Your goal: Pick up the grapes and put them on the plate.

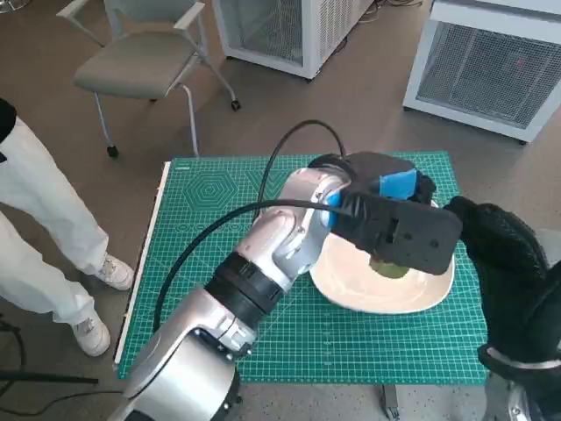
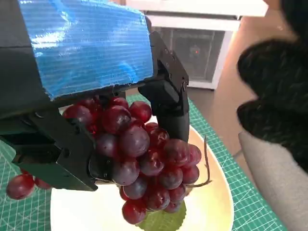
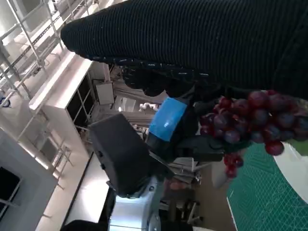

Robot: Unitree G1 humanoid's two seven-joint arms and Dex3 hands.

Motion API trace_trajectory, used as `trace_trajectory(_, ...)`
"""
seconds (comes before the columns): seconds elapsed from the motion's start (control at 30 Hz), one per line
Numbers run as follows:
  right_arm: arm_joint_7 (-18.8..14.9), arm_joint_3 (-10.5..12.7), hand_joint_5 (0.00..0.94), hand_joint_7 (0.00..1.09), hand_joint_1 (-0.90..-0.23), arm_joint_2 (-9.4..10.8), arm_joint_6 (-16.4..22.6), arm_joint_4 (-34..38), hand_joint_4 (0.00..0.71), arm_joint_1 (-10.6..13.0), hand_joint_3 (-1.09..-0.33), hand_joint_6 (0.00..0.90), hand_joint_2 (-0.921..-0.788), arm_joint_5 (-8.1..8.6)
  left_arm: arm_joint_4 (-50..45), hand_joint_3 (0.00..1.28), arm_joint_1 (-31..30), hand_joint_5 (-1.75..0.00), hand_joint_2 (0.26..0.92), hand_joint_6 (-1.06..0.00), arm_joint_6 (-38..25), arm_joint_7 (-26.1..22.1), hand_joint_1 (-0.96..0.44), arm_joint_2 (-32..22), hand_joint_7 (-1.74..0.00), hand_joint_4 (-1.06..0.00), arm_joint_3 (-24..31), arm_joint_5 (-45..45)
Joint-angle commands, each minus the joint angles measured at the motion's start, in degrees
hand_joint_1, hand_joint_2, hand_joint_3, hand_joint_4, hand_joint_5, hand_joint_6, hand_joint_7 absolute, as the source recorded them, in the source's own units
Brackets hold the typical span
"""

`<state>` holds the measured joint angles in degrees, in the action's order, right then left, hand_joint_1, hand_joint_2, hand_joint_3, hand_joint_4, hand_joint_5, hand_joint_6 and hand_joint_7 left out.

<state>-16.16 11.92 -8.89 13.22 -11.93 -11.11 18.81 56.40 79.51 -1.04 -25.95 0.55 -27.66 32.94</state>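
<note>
The left hand (image 2: 91, 96) grips the grapes (image 2: 144, 159) above the plate (image 1: 386, 294); the right hand (image 1: 500, 254) waits just beside the plate.

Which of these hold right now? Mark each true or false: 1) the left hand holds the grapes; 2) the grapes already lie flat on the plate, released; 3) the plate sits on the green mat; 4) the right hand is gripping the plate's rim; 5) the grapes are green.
1) True: the left hand grips the grapes.
2) False: the bunch hangs from that hand above the plate, not yet released.
3) True: the plate rests on the green mat.
4) False: the right hand is beside the plate and holds nothing that the views show.
5) False: they are dark red; only a leaf below them is green.
</note>
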Motion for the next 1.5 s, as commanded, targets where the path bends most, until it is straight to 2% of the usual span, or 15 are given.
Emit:
trace_trajectory(0.03,0.41,0.17,0.642,0.96,-0.449,0.0,-0.12,0.89,0.432,1.32,-0.62,0.185,-0.921,-0.17,0.67,0.24,1.57,-1.42,0.83,-0.73,0.44,2.21,0.0,1.12,-0.9,-0.62,0.22,-0.31)
trace_trajectory(0.13,0.32,0.09,0.642,0.96,-0.447,0.07,-0.01,1.07,0.433,1.27,-0.621,0.186,-0.921,-0.19,1.02,0.2,0.97,-1.35,0.876,-0.64,0.6,3.29,0.0,1.44,-1.1,-0.59,0.92,-1.12)
trace_trajectory(0.17,0.27,0.06,0.642,0.96,-0.447,0.09,0.05,1.15,0.434,1.23,-0.621,0.187,-0.921,-0.18,1.13,0.19,0.76,-1.34,0.885,-0.6,0.59,3.46,0.02,1.54,-1.11,-0.58,1.18,-1.44)
trace_trajectory(0.2,0.24,0.01,0.642,0.96,-0.447,0.11,0.1,1.23,0.434,1.18,-0.622,0.187,-0.921,-0.18,1.24,0.2,0.55,-1.33,0.884,-0.56,0.55,3.53,0.06,1.64,-1.06,-0.57,1.45,-1.76)
trace_trajectory(0.33,0.13,-0.13,0.643,0.96,-0.446,0.13,0.2,1.56,0.434,0.93,-0.623,0.187,-0.921,-0.14,1.66,0.44,-0.04,-1.39,0.76,-0.42,0.32,3.41,0.3,1.97,-0.41,-0.59,2.13,-2.7)
trace_trajectory(0.4,0.1,-0.17,0.643,0.96,-0.446,0.11,0.14,1.72,0.433,0.78,-0.623,0.187,-0.921,-0.06,1.93,0.47,-0.11,-1.31,0.719,-0.39,0.43,3.24,0.25,1.94,-0.23,-0.52,1.92,-2.71)
trace_trajectory(0.43,0.08,-0.2,0.643,0.96,-0.446,0.1,0.09,1.78,0.433,0.7,-0.623,0.186,-0.921,-0.01,2.05,0.42,-0.11,-1.16,0.718,-0.38,0.6,3.17,0.16,1.87,-0.17,-0.46,1.69,-2.57)
trace_trajectory(0.5,0.05,-0.24,0.644,0.96,-0.446,0.08,-0.02,1.9,0.433,0.56,-0.623,0.186,-0.921,0.09,2.24,0.27,-0.13,-0.74,0.743,-0.38,1.17,3.15,-0.03,1.64,-0.1,-0.32,1.18,-2.16)
trace_trajectory(0.57,0.03,-0.3,0.644,0.96,-0.446,0.04,-0.13,1.94,0.432,0.47,-0.624,0.186,-0.921,0.16,2.46,0.16,-0.24,-0.38,0.773,-0.39,2.11,3.53,-0.14,1.37,-0.07,-0.22,0.7,-1.72)
trace_trajectory(0.63,0.0,-0.37,0.644,0.96,-0.445,0.01,-0.21,1.93,0.432,0.43,-0.624,0.185,-0.921,0.18,2.68,0.1,-0.5,-0.18,0.794,-0.39,3.13,4.55,-0.21,1.15,-0.05,-0.16,0.25,-1.22)
trace_trajectory(0.7,-0.06,-0.4,0.645,0.96,-0.446,-0.05,-0.19,1.98,0.432,0.4,-0.624,0.184,-0.921,0.2,2.86,0.07,-0.74,-0.08,0.806,-0.38,3.8,5.75,-0.25,1.07,-0.04,-0.13,-0.09,-0.74)
trace_trajectory(0.93,-0.39,-0.52,0.648,0.96,-0.449,-0.16,0.03,2.6,0.43,0.1,-0.624,0.178,-0.921,0.37,3.11,0.04,-1.85,-0.01,0.835,-0.34,4.94,9.81,-0.31,0.94,0.0,-0.1,-0.45,-0.02)
trace_trajectory(1.5,-0.95,-0.64,0.651,0.96,-0.449,-0.37,-0.16,3.57,0.428,-0.74,-0.624,0.174,-0.921,0.76,3.48,0.02,-4.0,-0.01,0.865,-0.33,8.63,12.72,-0.34,-0.96,0.0,-0.11,1.58,-1.43)
